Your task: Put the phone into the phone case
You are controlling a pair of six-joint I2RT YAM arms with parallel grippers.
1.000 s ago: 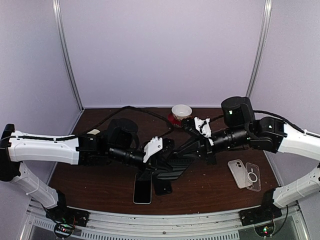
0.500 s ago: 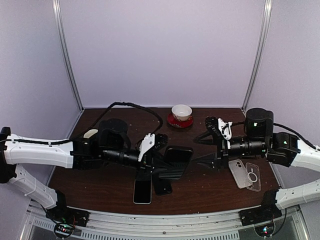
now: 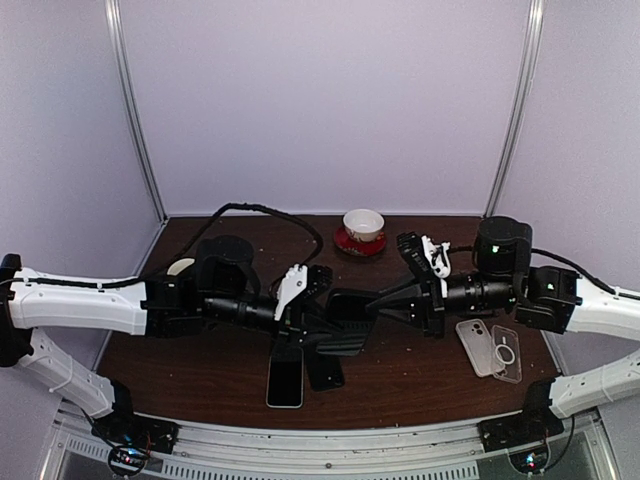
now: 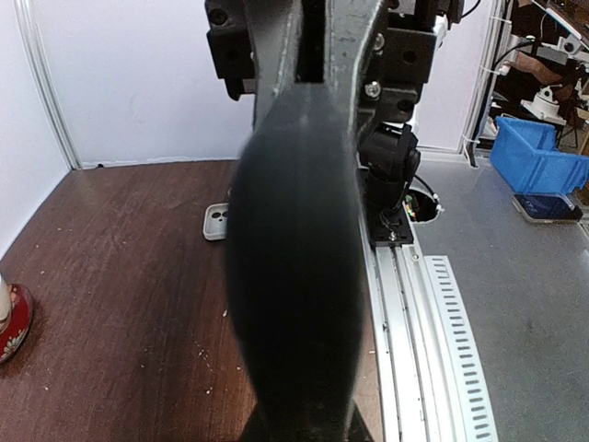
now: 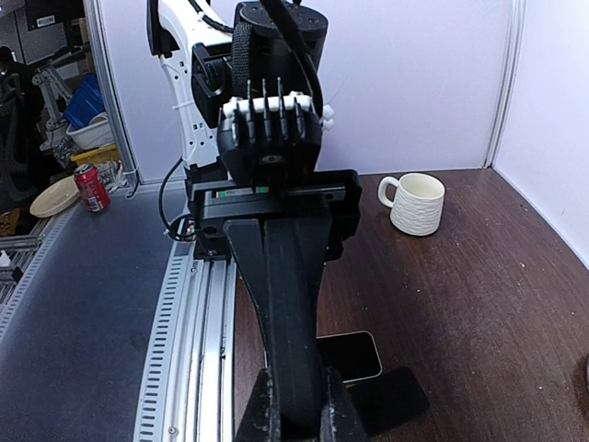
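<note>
Mid case-handling: left gripper clamps black case above mid bench, right gripper pinched closed on its edge; phone lies by near edge, next needs grasping and aligning.

Cup on red saucer, cream mug, brown table

The phone lies flat, screen up, near the table's front edge. The black case is off the table, one edge clamped in my left gripper.
</note>
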